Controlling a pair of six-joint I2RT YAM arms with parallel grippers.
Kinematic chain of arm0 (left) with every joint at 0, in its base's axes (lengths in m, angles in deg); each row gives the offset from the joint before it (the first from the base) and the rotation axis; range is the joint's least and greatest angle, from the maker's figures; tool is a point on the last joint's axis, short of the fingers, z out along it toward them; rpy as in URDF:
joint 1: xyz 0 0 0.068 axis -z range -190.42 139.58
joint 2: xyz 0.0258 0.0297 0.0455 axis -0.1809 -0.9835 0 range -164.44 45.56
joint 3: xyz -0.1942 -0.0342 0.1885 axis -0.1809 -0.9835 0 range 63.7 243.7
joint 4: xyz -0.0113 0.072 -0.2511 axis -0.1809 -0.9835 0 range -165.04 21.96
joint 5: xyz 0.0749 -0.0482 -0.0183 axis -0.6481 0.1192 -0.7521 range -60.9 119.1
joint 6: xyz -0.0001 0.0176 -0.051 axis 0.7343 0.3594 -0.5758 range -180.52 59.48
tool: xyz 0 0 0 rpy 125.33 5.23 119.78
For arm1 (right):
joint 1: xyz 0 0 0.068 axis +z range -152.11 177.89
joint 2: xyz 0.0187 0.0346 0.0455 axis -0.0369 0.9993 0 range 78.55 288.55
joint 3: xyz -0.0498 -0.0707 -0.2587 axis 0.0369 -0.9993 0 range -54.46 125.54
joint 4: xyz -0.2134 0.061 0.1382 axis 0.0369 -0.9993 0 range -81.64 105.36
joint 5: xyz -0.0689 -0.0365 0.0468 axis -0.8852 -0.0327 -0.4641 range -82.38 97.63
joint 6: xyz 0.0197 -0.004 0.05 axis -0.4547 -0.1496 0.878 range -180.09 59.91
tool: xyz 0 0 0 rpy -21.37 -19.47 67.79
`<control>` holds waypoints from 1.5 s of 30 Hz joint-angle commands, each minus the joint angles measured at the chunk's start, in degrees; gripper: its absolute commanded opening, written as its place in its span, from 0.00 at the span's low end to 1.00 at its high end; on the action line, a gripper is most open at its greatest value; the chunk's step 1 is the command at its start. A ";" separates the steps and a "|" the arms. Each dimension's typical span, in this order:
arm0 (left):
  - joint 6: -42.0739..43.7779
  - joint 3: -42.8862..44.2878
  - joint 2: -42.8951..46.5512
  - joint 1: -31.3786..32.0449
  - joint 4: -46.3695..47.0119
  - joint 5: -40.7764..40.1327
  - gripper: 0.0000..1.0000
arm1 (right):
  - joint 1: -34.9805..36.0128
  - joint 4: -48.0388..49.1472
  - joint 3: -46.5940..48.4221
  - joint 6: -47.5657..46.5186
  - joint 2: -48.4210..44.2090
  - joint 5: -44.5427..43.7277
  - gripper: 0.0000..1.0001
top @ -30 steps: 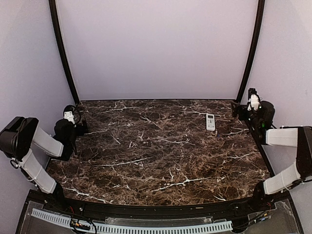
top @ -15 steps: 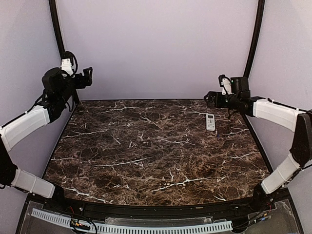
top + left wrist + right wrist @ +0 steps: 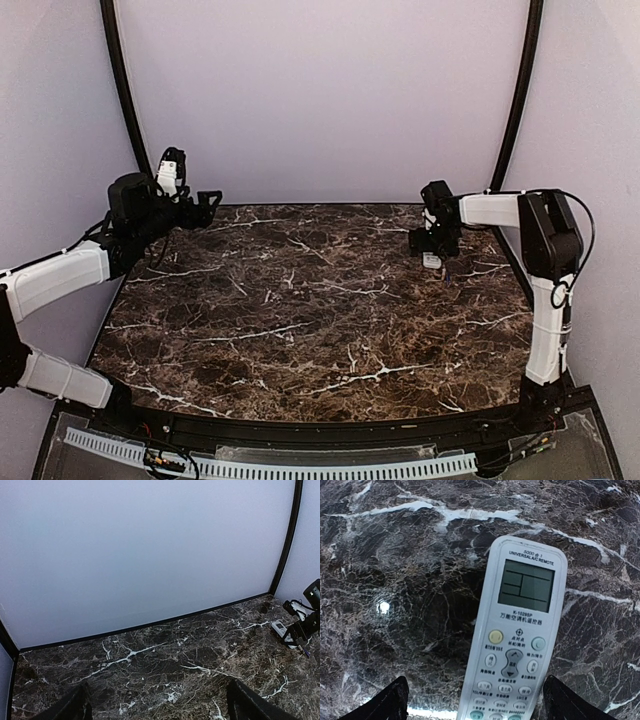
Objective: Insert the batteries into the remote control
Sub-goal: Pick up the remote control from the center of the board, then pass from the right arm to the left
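The white remote control (image 3: 520,635) lies face up on the marble table (image 3: 395,580), its grey display towards the back wall. My right gripper (image 3: 481,705) is open and hangs just above it, one dark finger (image 3: 390,702) on each side of the button end, not touching it. In the top view the right gripper (image 3: 431,244) covers most of the remote control (image 3: 431,262) at the back right. My left gripper (image 3: 207,199) is open and empty, held in the air over the back left corner. The small batteries lie on the table just right of the remote control.
The left wrist view looks across the table (image 3: 165,665) to the remote control (image 3: 278,627) and the right gripper (image 3: 305,625) at far right. The small dark batteries lie beside them. Black frame posts (image 3: 125,100) stand at the back corners.
Both arms have moved from their folded positions at the table's sides. The left gripper has risen over the back left corner. The right gripper has swung in and come down over the remote.
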 commanded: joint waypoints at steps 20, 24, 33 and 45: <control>7.73 -4.82 2.22 1.29 9.13 11.76 0.90 | -0.81 -3.44 3.41 -4.80 1.37 13.02 0.23; 12.36 -6.07 2.86 2.37 9.69 14.72 0.89 | 1.07 -4.14 4.02 -8.04 -2.94 21.08 0.20; 45.95 -11.93 5.76 15.97 2.10 23.05 0.83 | 15.12 -10.38 1.00 -14.40 -12.80 30.32 0.14; 69.30 -15.89 12.92 31.31 -8.75 13.11 0.74 | 37.42 -8.98 3.38 -14.37 -15.44 35.33 0.16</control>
